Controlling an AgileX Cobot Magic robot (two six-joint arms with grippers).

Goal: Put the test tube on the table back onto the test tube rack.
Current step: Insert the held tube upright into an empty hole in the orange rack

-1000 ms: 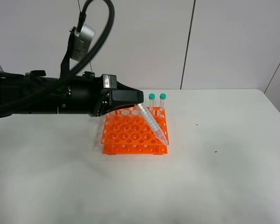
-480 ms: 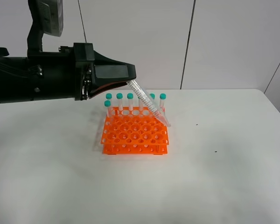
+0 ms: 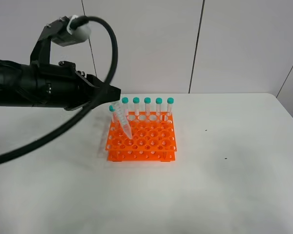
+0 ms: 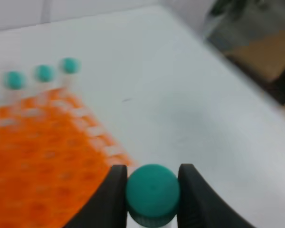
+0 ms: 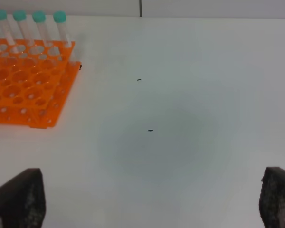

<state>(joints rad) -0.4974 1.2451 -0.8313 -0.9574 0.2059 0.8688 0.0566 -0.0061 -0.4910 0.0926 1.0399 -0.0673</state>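
In the high view our left arm reaches in from the left edge of the frame. Its left gripper (image 3: pixel 115 96) is clenched on the top end of the test tube (image 3: pixel 122 122). The tube hangs tilted, with its upper end toward the left. Its pointed tip slants down and to the right over the left part of the test tube rack (image 3: pixel 151 141). The tip is still in the air above the rack's top tier, and has not entered a hole. The left wrist view shows the grasp close up: two black fingers (image 4: pixel 115 199) press against either side of the teal cap (image 4: pixel 153 190), with the orange rack blurred beyond.

The rack sits on the white table (image 3: pixel 224 185), a little left of the frame's centre. Along its back edge stands a row of other tubes (image 3: pixel 147 106), upright with teal caps on top. The leftmost one is partly hidden behind the gripper and the held tube. A black cable (image 3: pixel 110 53) loops over the arm in the upper left of the frame.

We do not see the right gripper (image 5: pixel 147 204) in the high view. Its own wrist view shows it released, with two dark fingertips (image 5: pixel 16 199) spread wide and white table between them. The rack is well apart from it, and two small dark specks (image 5: pixel 150 130) mark the table in between.
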